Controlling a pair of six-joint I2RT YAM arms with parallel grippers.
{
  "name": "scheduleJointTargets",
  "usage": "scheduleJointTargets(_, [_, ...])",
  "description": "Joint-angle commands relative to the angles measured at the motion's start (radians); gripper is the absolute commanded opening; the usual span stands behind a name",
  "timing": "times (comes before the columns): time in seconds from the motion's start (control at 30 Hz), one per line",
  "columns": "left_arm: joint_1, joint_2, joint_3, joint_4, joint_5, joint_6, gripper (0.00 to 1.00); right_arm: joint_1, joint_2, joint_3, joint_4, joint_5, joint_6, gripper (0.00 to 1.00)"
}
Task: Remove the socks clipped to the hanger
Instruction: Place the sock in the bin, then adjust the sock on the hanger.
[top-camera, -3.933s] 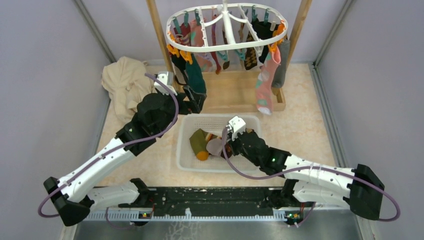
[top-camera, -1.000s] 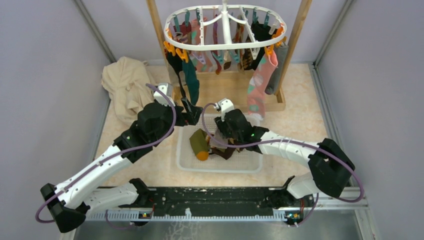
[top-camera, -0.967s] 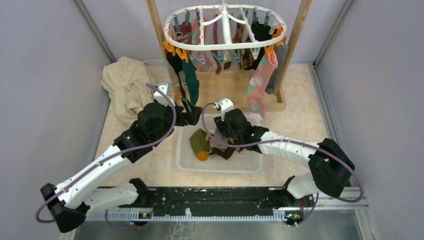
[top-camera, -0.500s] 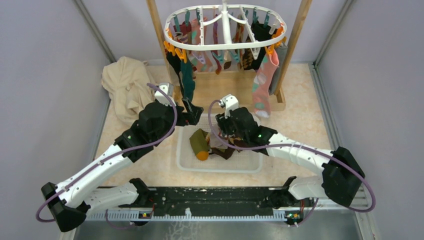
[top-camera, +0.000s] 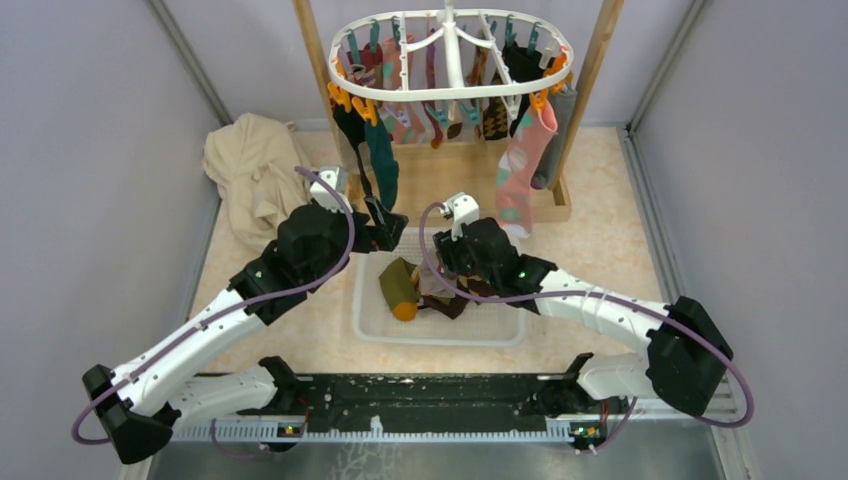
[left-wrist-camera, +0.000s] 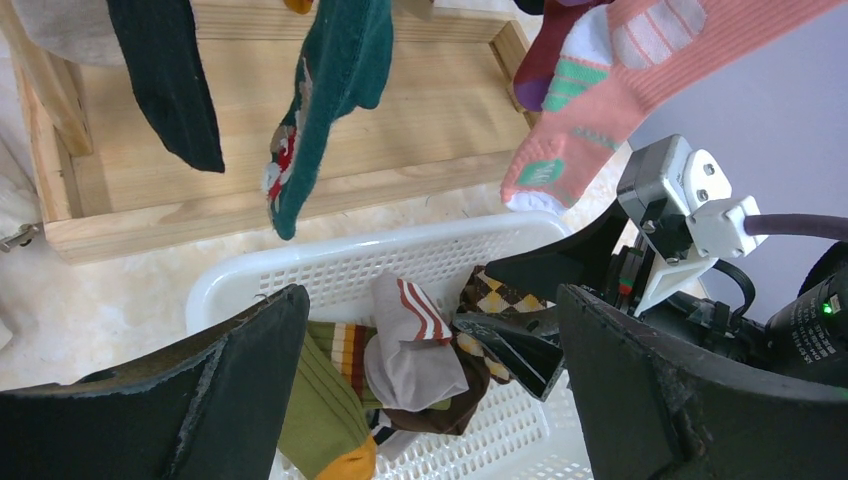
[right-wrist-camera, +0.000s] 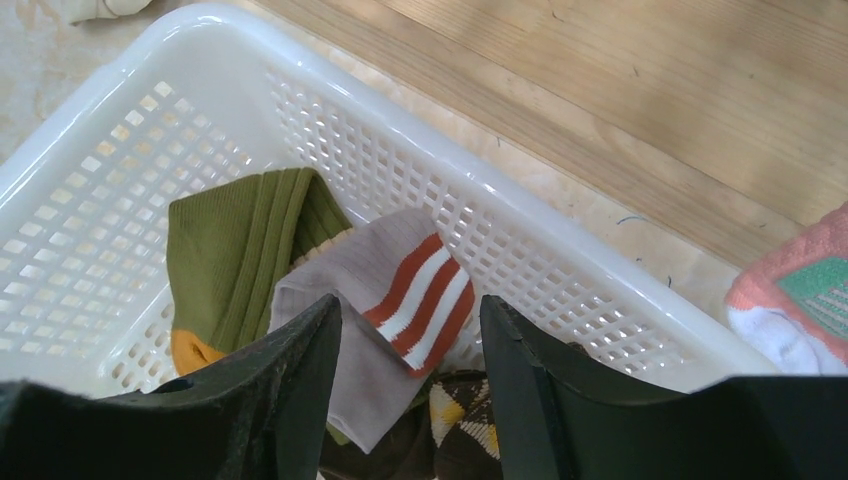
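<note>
The white oval hanger hangs from a wooden frame with several socks clipped round it. A dark green sock and a black one dangle at its left. A pink sock dangles at its right. My left gripper is wide open below the green sock, above the basket's far rim, holding nothing. My right gripper hovers open over a loose grey sock with red stripes lying in the basket.
The white mesh basket also holds an olive sock and an argyle sock. The wooden frame's base lies just behind it. A beige cloth is heaped at the left.
The right arm has shifted slightly toward the hanger over the basket and its jaws have spread wider. The pink sock has swung a little. The left arm has moved down a little.
</note>
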Motion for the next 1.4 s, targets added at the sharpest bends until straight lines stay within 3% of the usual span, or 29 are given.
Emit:
scheduleJointTargets(0.0, [-0.001, -0.017, 0.001, 0.015, 0.013, -0.007, 0.99, -0.004, -0.031, -0.006, 0.037, -0.004, 0.019, 0.54])
scheduleJointTargets(1.37, [-0.001, -0.049, -0.048, 0.012, -0.032, -0.004, 0.99, -0.003, -0.004, 0.027, 0.046, 0.002, 0.017, 0.54])
